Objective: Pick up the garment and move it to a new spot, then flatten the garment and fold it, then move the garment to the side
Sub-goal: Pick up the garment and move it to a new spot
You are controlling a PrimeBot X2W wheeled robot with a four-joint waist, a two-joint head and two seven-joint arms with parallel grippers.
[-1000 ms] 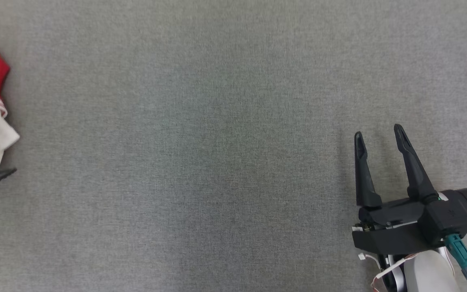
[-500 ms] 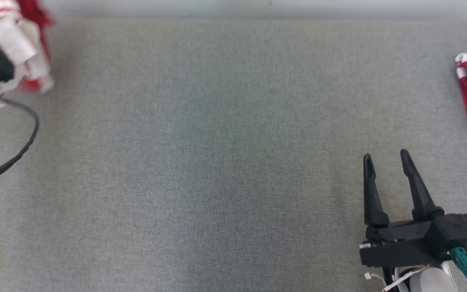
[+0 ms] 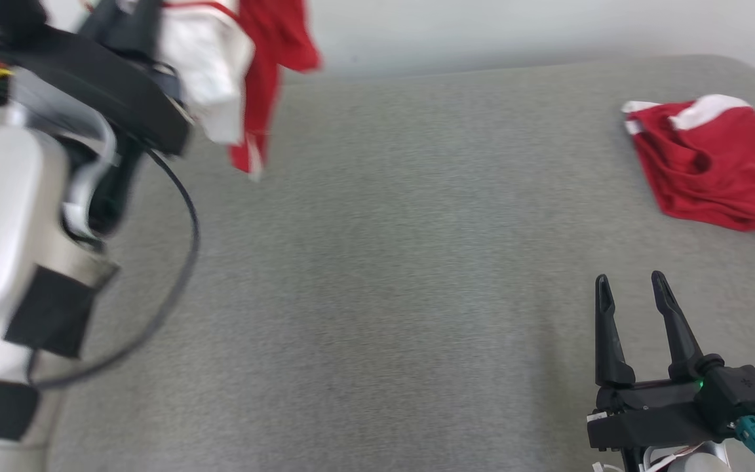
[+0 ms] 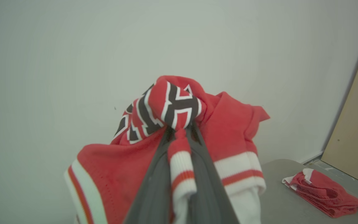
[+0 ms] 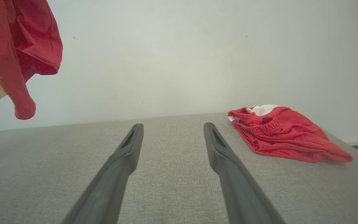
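The left gripper (image 4: pixel 180 132) is clamped on a bunched fold of the red and white garment (image 4: pixel 228 130), which hangs in the air above the far left of the grey table (image 3: pixel 377 262). The right gripper (image 3: pixel 630 278) stands open and empty over the near right. Another red cloth (image 3: pixel 712 164) lies crumpled at the far right corner

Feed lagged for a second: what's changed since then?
The left gripper, shut on the red-and-white garment, has raised it; it now hangs clear of the grey table. The head camera tilted up too. The right gripper stayed open and empty, low over the table.
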